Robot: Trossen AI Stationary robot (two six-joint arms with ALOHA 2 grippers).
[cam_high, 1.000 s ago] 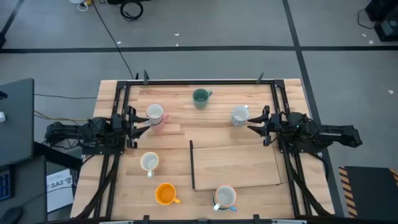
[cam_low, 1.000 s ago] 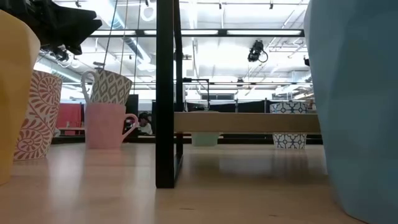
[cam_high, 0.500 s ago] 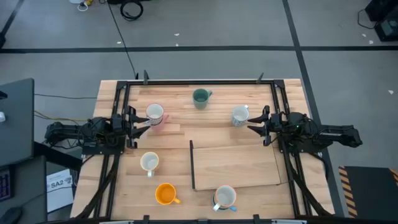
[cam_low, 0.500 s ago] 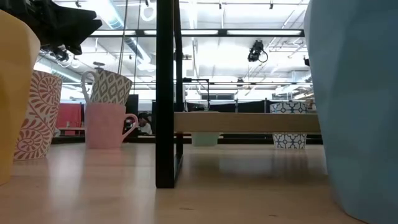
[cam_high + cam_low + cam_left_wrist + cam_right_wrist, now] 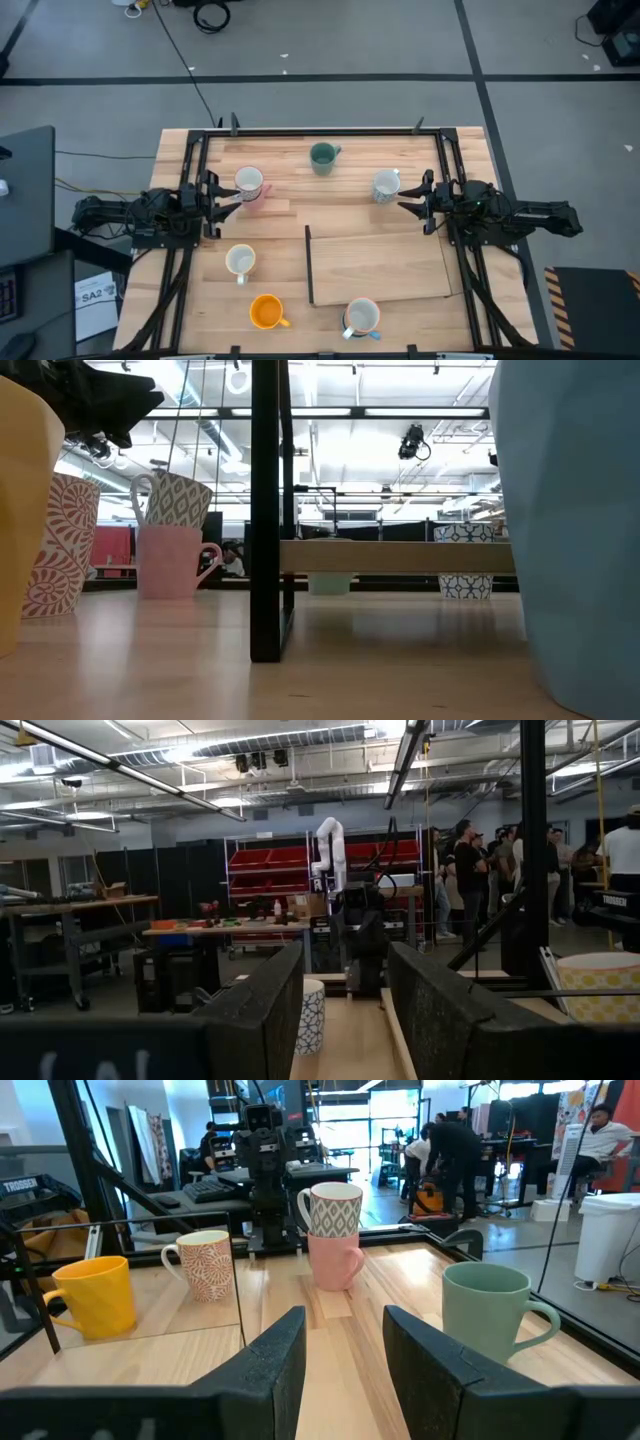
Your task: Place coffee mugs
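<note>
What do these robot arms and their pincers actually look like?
Both arms are black and jointed, with dark cables running along their links. The left gripper and right gripper each end in two flat, matte black fingers, broad at the base and narrowing toward blunt tips, with faint light markings at the base.

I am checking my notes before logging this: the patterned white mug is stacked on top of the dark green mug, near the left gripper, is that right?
Not quite. The patterned white mug is stacked on the pink mug, not the dark green one; the right wrist view shows it. The dark green mug stands alone at the table's far edge. The stack is indeed near the left gripper.
</note>
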